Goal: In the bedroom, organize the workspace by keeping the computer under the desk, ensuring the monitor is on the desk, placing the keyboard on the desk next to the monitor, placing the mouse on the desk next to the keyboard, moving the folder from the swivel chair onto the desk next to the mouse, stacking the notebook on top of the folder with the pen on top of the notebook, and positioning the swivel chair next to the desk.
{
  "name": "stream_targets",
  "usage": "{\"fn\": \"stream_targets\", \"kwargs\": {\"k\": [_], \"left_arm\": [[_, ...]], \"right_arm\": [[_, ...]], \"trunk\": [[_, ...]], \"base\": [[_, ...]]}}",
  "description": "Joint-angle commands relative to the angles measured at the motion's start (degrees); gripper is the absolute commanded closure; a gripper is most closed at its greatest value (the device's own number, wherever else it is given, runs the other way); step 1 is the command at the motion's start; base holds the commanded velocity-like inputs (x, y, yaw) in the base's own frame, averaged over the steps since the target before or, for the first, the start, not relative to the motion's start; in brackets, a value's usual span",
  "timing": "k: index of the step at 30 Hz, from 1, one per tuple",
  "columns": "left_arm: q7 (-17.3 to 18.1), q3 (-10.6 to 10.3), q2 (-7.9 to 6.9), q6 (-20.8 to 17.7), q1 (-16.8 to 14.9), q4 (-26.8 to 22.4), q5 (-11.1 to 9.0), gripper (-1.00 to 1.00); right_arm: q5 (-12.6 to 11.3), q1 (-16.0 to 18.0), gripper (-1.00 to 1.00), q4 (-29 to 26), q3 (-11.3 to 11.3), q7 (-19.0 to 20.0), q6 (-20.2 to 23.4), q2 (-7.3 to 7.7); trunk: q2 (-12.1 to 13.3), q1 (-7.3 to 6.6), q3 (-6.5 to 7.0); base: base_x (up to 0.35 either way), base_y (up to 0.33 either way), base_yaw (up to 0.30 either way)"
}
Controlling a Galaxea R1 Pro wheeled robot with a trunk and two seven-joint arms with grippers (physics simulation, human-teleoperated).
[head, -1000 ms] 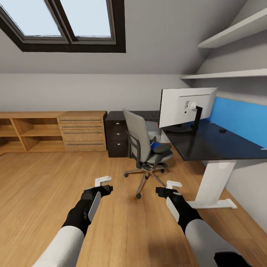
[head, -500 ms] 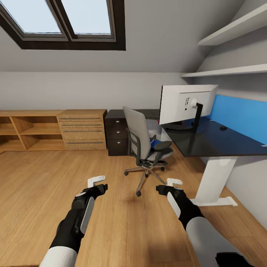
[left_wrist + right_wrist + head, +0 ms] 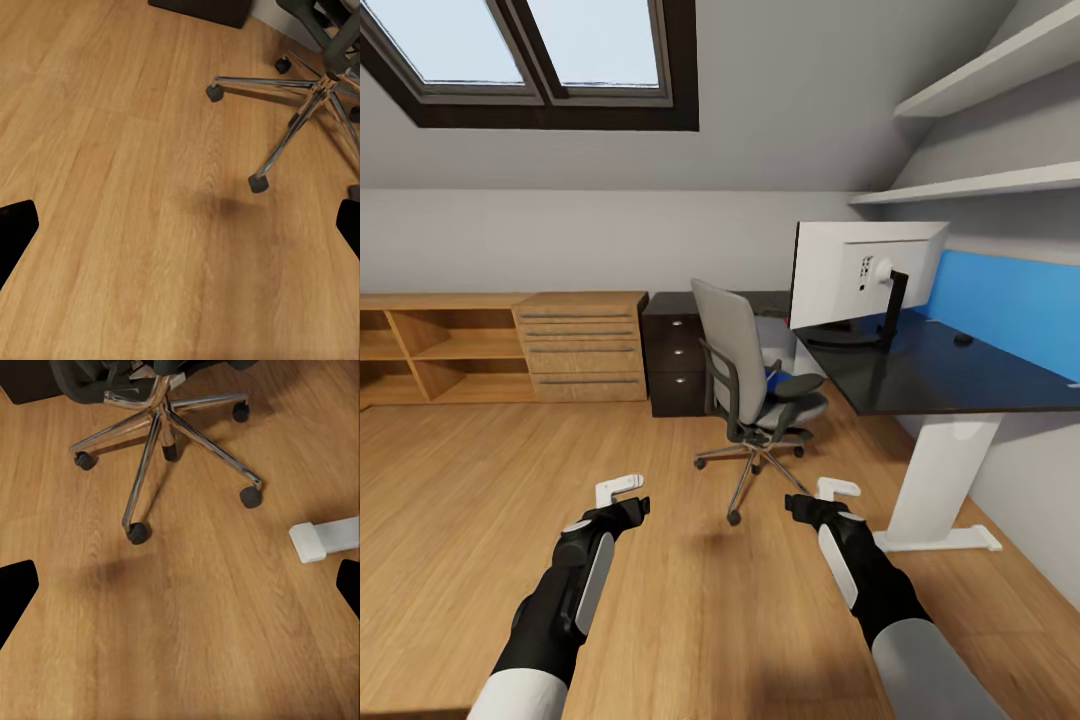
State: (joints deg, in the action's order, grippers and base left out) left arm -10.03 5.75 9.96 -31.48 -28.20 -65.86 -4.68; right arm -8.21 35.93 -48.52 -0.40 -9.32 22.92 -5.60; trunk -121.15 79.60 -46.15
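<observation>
The left gripper [image 3: 622,487] is held spread and empty over the floor; the swivel chair [image 3: 745,385] – a blue folder [image 3: 784,381] seemingly on its seat – is faced from behind; the right gripper [image 3: 836,489] is likewise parted. The seat is best approached around the chair's desk [image 3: 920,375] side – slowly

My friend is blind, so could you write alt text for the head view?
A grey swivel chair with something blue on its seat stands beside a black desk carrying a monitor. The left gripper and right gripper hang open over the wooden floor.
</observation>
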Motion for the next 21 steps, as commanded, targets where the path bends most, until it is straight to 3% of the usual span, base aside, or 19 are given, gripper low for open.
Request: {"fn": "stream_targets", "kwargs": {"k": [1,10,21], "left_arm": [[-0.34,0.05,0.03,-0.25,-0.01,-0.07,-0.5,-1.0],[-0.34,0.05,0.03,-0.25,0.66,-0.17,-0.45,-1.0],[-0.34,0.05,0.03,-0.16,0.94,-1.24,-0.59,-1.0]], "right_arm": [[-0.59,0.01,-1.0,-0.09,-0.04,-0.34,0.17,-0.03],[-0.56,-0.07,-1.0,-0.15,-0.1,-0.34,-0.15,0.04],[-0.54,-0.11,-1.0,-0.16,-0.12,-0.32,-0.4,0.06]], "trunk": [[-0.03,-0.01,-0.06],[-0.03,-0.01,-0.06],[-4.44,2.41,-2.04]], "base": [[0.0,0.0,0.0],[0.0,0.0,0.0],[0.0,0.0,0.0]]}}
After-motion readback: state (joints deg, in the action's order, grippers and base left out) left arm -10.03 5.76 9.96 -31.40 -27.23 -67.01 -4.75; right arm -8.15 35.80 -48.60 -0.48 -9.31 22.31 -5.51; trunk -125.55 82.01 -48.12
